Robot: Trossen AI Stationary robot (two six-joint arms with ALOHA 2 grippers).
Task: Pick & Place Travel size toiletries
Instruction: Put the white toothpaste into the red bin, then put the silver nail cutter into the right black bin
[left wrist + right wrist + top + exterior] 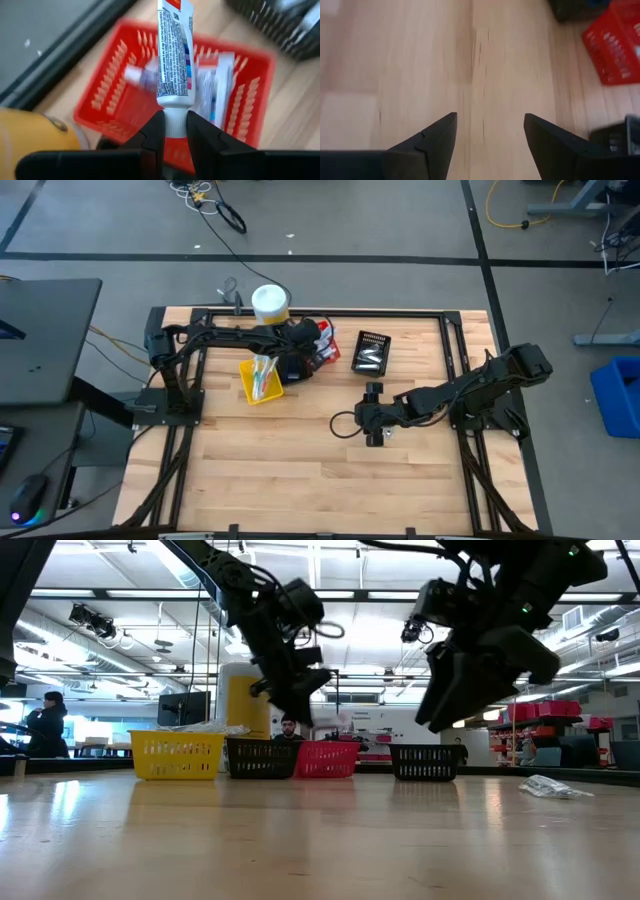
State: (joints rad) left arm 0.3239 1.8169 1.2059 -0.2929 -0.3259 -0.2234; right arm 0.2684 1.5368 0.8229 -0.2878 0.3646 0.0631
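White tube (pixel 173 55) pinched at its cap by the left tool (pixel 174 131), long axis pointing over the red basket (pixel 115 107); right tool (pixel 490 132) spread, idle

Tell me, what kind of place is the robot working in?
Probably a robot lab or workshop. The wooden table stands on a grey floor with loose cables lying about, and the low view shows a big hall with bright ceiling lights and a person in the background.
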